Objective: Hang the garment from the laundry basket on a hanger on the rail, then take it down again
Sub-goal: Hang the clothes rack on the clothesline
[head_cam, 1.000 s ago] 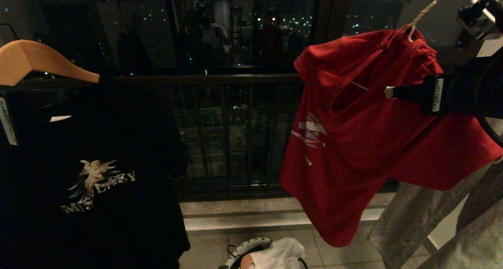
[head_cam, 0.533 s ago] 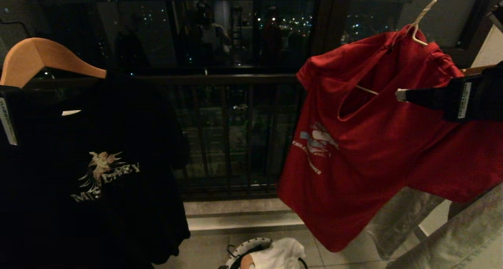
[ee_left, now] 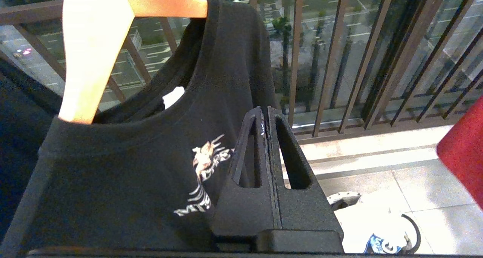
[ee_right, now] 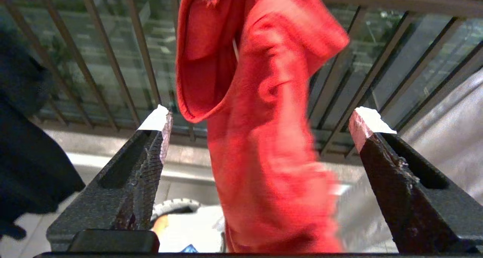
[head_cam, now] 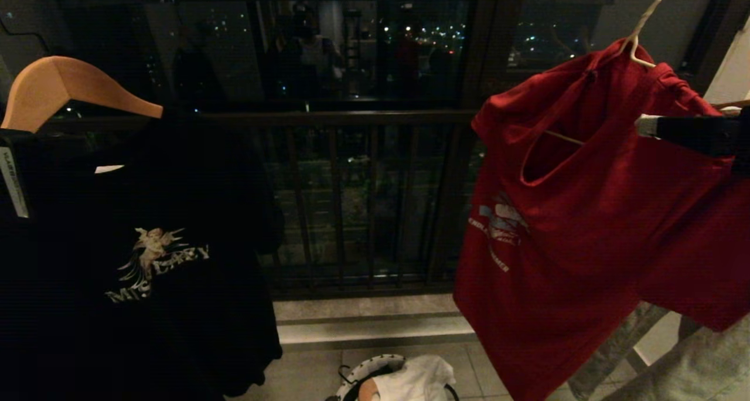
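Up on the right of the head view, the red garment (head_cam: 586, 213) is hanging crookedly on the thin white hanger (head_cam: 638, 37), whose hook is running out of the top of the picture, so where it is catching cannot be seen; only a short stretch of its wire is showing inside the neck opening. The chest print is creasing into folds and is too dim to read. The right tool (ee_right: 260, 122) is standing with its jaws spread wide and nothing between them; in its wrist view the garment is hanging beyond the two fingertips, blurred, apart from both. In the head view only one dark finger of this tool is poking in from the right edge, just in front of the garment's shoulder. The left tool (ee_left: 265, 118) is parked with its jaws pressed together, empty, in front of a black T-shirt (head_cam: 135, 243) on a wooden hanger (head_cam: 64, 90). The laundry basket (head_cam: 375, 369) is sitting on the floor at the bottom edge, half cut off, with white cloth (head_cam: 419, 380) lying in it. Compared with a second ago, the right tool is now farther toward the right edge, showing less of itself, and the garment is hanging farther right, swung round with its print still sitting at the left edge of the cloth.
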Motion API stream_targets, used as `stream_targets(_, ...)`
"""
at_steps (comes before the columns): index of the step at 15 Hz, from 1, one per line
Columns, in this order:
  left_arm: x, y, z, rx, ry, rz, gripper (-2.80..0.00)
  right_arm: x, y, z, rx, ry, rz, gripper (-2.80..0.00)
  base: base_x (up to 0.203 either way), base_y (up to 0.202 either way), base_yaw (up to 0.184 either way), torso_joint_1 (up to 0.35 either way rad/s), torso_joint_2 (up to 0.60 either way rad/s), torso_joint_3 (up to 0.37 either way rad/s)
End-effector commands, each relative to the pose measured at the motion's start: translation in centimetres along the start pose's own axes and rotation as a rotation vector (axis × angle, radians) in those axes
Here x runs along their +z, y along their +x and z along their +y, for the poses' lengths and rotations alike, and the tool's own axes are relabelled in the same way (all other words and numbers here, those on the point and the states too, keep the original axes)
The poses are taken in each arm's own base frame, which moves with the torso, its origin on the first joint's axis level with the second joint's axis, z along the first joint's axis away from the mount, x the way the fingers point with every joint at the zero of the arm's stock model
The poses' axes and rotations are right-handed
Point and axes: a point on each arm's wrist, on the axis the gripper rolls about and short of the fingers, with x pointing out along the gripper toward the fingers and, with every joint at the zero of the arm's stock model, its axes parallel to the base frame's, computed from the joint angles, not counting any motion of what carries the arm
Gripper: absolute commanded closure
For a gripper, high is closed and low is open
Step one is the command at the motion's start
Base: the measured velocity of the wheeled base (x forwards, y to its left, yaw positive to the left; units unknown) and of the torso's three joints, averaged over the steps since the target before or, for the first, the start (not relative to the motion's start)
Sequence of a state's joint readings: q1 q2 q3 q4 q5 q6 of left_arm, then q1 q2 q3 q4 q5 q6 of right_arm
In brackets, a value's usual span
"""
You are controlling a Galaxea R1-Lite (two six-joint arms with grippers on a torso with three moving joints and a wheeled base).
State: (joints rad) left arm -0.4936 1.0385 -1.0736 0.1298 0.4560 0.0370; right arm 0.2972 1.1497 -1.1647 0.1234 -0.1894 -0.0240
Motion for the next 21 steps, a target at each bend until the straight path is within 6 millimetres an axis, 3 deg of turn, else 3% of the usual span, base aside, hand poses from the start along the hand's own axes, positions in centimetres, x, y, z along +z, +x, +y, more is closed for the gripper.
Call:
stream_targets(1, 0.0, 0.0, 0.0, 0.002, 0.001, 0.002, 0.00, 0.4, -1.2, -0.2, -0.001, 0.006, -0.034, -2.80, 0.000, 0.000, 0.000, 0.000, 0.00, 0.000)
stream_targets(5, -0.1, 0.3, -0.2, 0.002, 0.005, 0.011, 0.00, 1.3, -2.5, -0.5, -0.001, 0.014, -0.087, -2.80, 0.000, 0.000, 0.000, 0.000, 0.00, 0.000)
stream_targets(6, -0.2, 0.5, -0.2, 0.002, 0.006, 0.015, 0.00, 1.5, -2.7, -0.5, -0.002, 0.011, -0.097, 0.00, 0.000, 0.000, 0.000, 0.000, 0.00, 0.000)
stream_targets(9, -0.2, 0.6, -0.3, 0.002, 0.005, 0.018, 0.00, 2.4, -3.0, -0.6, -0.003, -0.002, -0.113, 0.00, 0.000, 0.000, 0.000, 0.000, 0.00, 0.000)
stream_targets(14, -0.3, 1.1, -0.5, 0.001, 0.009, 0.032, 0.00, 3.2, -3.8, -0.8, 0.004, -0.028, 0.038, 0.00, 0.000, 0.000, 0.000, 0.000, 0.00, 0.000)
stream_targets(18, -0.4, 1.3, -0.6, 0.001, 0.011, 0.037, 0.00, 4.5, -6.6, -1.2, 0.028, -0.009, 0.078, 0.00, 0.000, 0.000, 0.000, 0.000, 0.00, 0.000)
stream_targets(21, -0.7, 2.1, -1.1, 0.000, 0.020, 0.065, 0.00, 4.3, -8.1, -1.3, 0.129, -0.005, 0.097, 0.00, 0.000, 0.000, 0.000, 0.000, 0.00, 0.000)
